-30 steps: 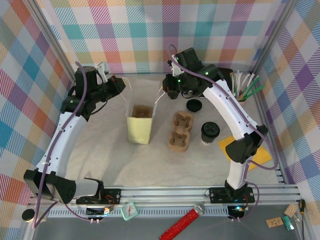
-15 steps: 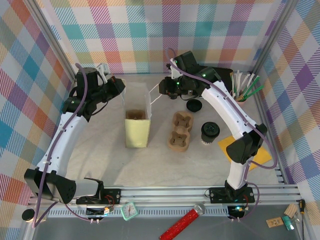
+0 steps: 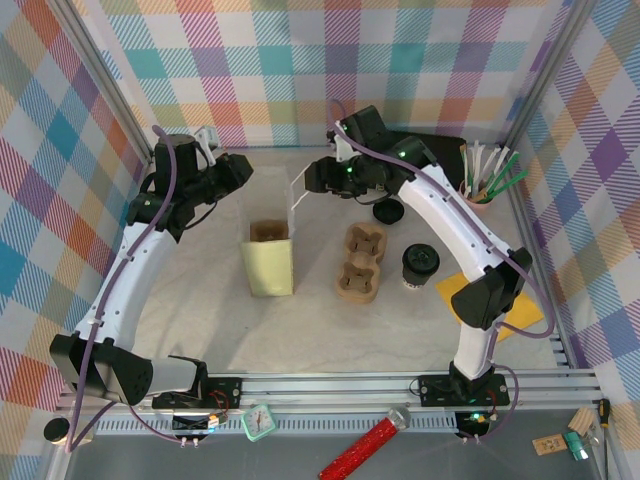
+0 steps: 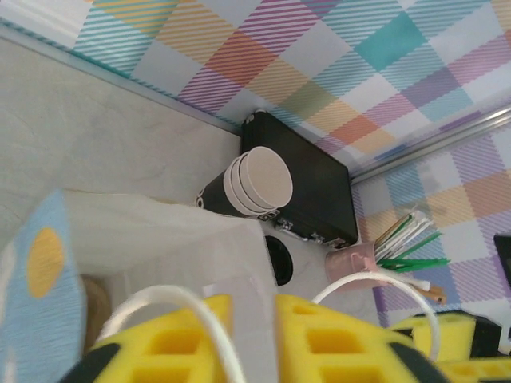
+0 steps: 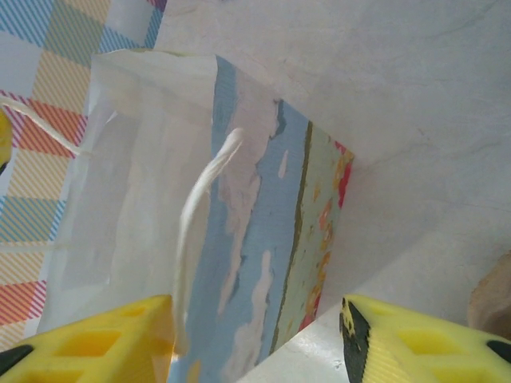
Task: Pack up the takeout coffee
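bag (image 3: 268,262) upright | takeout coffee (image 3: 420,265) at its 3 o'clock | left gripper (image 4: 254,319) slightly apart (handle cord (image 4: 164,293) alongside) | right gripper (image 5: 255,331) wide apart

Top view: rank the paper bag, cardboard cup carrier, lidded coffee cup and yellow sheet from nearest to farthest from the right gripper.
1. paper bag, left of centre
2. cardboard cup carrier, centre
3. takeout coffee, right of the carrier
4. yellow sheet, farther right
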